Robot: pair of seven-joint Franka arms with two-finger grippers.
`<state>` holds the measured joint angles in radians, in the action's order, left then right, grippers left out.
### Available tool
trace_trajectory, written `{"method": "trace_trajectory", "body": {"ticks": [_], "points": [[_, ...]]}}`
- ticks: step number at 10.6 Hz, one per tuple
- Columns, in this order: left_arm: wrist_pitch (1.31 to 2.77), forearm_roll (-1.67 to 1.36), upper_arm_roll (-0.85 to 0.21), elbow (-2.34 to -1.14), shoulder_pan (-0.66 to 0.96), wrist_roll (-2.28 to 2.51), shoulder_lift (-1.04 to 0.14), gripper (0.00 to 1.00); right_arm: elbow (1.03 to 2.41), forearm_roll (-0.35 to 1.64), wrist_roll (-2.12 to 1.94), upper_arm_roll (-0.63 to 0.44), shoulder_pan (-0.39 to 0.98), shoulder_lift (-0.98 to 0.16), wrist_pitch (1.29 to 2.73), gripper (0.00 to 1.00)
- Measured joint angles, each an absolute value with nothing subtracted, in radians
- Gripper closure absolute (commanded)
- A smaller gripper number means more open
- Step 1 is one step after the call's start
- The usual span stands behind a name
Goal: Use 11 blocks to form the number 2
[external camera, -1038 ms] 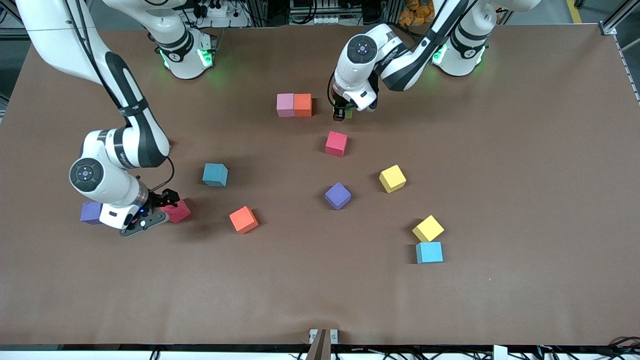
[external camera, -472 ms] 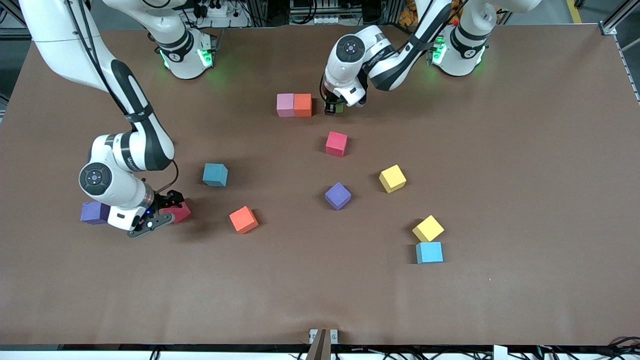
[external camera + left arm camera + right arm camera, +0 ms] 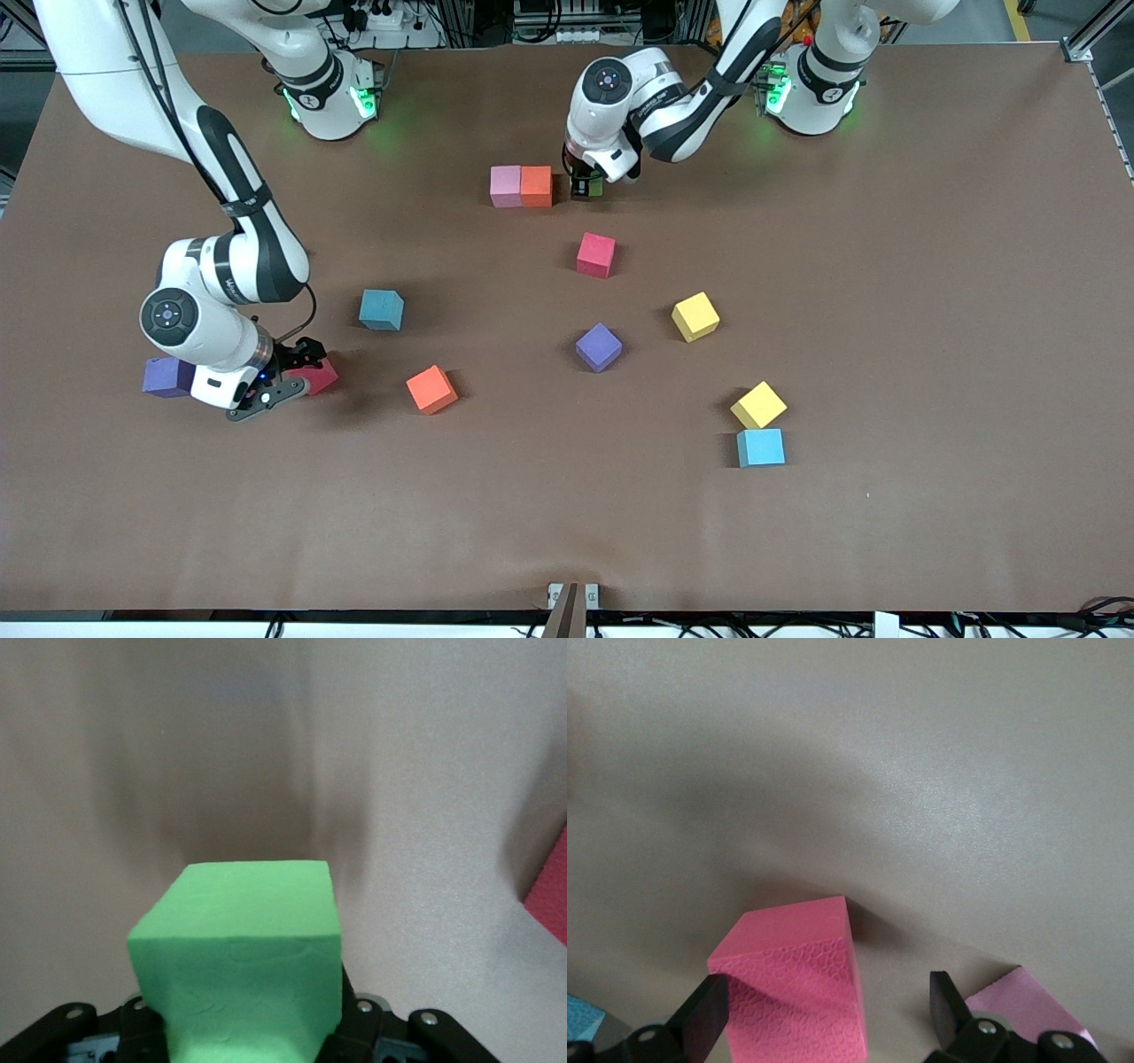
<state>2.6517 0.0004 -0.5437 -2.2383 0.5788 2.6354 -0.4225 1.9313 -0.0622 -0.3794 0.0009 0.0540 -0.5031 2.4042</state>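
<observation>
A robotics lab: two white robot arms mounted on a brown paper-covered tabletop [image 3: 886, 310], with aluminium framing [image 3: 1094, 35], cables and a power strip [image 3: 381, 16] along its edge.

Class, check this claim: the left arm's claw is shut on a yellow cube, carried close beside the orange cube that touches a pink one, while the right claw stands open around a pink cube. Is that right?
One detail is wrong: the cube in the left claw is green, not yellow. The left wrist view shows the green cube plainly. The rest holds: it is beside the orange cube touching the pink cube, and the right claw stands open around a deep pink cube.
</observation>
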Motion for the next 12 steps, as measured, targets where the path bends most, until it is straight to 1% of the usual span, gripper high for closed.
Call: {"method": "trace_trajectory", "body": {"ticks": [4,12], "points": [[2.652,0.065,-0.538,-2.186,0.578,2.672,-0.48,1.0,1.931,-0.062,-0.384,0.001,0.054,-0.503,2.405,0.0],[2.652,0.098,-0.538,-2.152,0.581,2.672,-0.516,1.0,1.928,-0.061,-0.384,0.003,0.059,-0.503,2.41,0.0]]}}
